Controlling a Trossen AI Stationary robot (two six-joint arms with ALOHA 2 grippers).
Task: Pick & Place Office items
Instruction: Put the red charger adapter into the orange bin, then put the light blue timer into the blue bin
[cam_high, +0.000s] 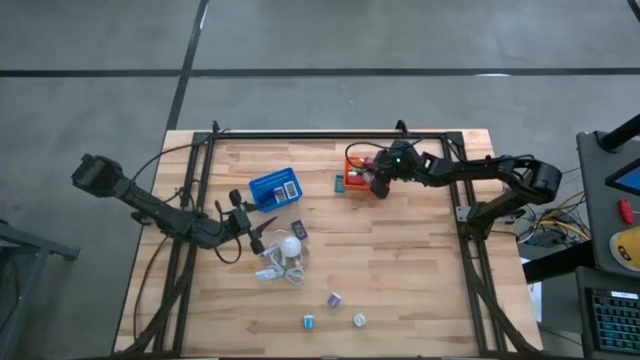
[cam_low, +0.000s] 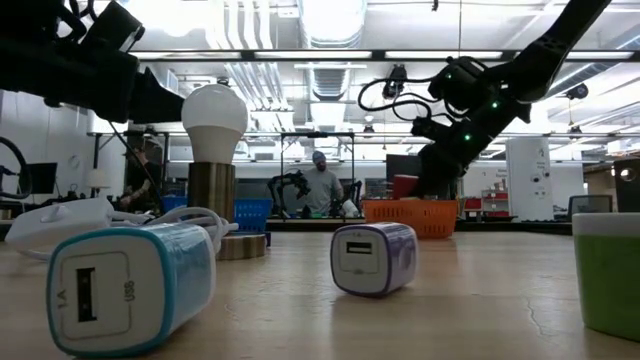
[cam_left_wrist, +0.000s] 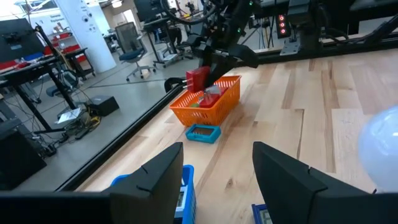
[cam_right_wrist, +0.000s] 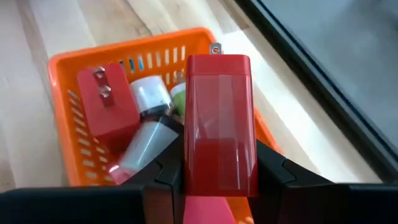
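My right gripper (cam_high: 378, 187) hovers over the orange mesh basket (cam_high: 357, 163) at the far middle of the table, shut on a red block (cam_right_wrist: 217, 118) with a metal prong at its far end. Inside the basket lie another red block (cam_right_wrist: 107, 102), a white-grey piece (cam_right_wrist: 149, 99) and a green bit. My left gripper (cam_high: 256, 227) stands open and holds nothing, between the blue basket (cam_high: 275, 187) and the white bulb (cam_high: 290, 247). Three small cube-like items (cam_high: 333, 299) lie near the table's front edge, and a dark flat piece (cam_high: 299, 229) lies by the bulb. My right gripper pinches the red block between its two fingers (cam_right_wrist: 163, 177), on the block's two long sides (cam_right_wrist: 188, 163) near its rear end. The fingers slant down from the table's right and lie along the block. The block sticks out ahead of them, pronged end foremost, clear above the basket.
A small blue tray (cam_high: 340, 182) lies just left of the orange basket. The bulb's white cord (cam_high: 272, 268) coils on the table beside it. In the low view a teal item (cam_low: 130, 285), a purple one (cam_low: 372, 258) and a green one (cam_low: 607, 270) stand close by. A dark frame rails the table's sides.
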